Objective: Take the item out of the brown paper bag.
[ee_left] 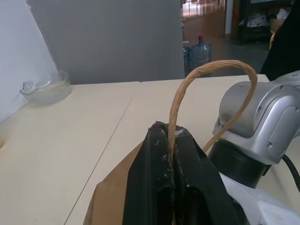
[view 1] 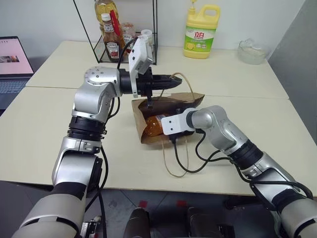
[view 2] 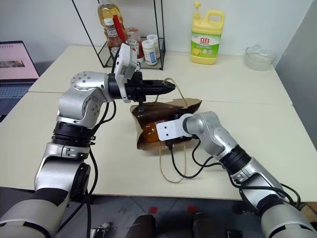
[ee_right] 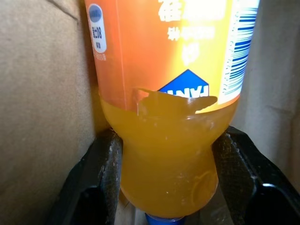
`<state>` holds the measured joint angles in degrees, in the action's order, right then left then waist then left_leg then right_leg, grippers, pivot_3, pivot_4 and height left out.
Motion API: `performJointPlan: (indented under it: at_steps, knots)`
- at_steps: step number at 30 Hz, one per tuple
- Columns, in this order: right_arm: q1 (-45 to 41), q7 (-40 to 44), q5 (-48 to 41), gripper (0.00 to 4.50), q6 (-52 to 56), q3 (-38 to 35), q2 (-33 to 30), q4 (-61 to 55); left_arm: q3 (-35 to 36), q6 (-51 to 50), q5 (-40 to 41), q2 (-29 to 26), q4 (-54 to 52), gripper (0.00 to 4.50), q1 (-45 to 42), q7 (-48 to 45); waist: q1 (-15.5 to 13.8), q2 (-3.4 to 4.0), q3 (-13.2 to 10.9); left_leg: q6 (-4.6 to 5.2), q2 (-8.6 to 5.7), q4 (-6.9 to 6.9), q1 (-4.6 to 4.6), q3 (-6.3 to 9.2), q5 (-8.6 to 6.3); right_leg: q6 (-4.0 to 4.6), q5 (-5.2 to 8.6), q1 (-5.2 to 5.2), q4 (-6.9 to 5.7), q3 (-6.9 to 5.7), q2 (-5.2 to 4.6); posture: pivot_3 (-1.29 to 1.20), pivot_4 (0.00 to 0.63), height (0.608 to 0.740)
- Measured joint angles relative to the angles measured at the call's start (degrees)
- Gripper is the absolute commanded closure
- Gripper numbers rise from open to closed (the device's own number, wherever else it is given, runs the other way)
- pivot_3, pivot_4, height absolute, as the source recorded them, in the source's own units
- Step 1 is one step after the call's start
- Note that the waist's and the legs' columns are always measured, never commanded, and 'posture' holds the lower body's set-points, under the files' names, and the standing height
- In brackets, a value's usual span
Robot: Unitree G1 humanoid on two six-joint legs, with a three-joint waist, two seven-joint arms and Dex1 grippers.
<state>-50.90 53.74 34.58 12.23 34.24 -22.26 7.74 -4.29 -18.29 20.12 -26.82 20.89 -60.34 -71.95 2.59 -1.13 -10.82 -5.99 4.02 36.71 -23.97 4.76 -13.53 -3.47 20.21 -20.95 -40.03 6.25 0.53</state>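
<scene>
The brown paper bag [view 1: 185, 101] lies on its side at the middle of the table, its mouth facing me. My left gripper [ee_left: 172, 136] points level above it and is shut on the bag's upper loop handle [ee_left: 211, 70], holding the mouth up. The other handle [view 1: 171, 168] lies slack on the tabletop. My right gripper [ee_right: 168, 136] reaches into the mouth. Its two black fingers [ee_right: 105, 159] press on either side of the item [ee_right: 164, 154], a bottle of orange drink, close to its blue cap. The item's orange body [view 1: 152, 125] shows in the bag's opening.
A yellow detergent jug [view 1: 200, 30] stands at the back of the table. A black wire rack [view 1: 148, 29] at the back holds a ketchup bottle [view 1: 113, 44] and other bottles. A glass bowl [view 1: 251, 51] sits back right, and a laptop [view 1: 12, 62] is at the far left.
</scene>
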Motion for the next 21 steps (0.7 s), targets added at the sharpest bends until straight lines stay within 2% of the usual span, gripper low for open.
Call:
performJointPlan:
  at_steps: [9,21]
  knots:
    - [0.48,1.06,-1.97,2.06,2.37,-2.19,-0.71,-3.95,0.0,0.16,-0.13,0.06,0.05,4.5,-0.01,0.01,0.01,0.0,0.0,-0.07,-0.01,0.0,-0.15,0.0,0.04,0.0,0.0,-0.19,-0.05,-0.04,-0.04,0.0,0.15,0.74]
    - [5.08,4.88,-8.78,2.06,5.1,-7.99,-5.95,-18.25,0.0,1.0,-0.27,0.22,1.24,4.5,-0.18,0.02,-0.04,0.0,0.0,-0.07,-0.13,0.03,-0.3,0.18,0.05,0.01,0.0,-0.2,-0.05,-0.34,-0.2,0.0,0.15,0.74]
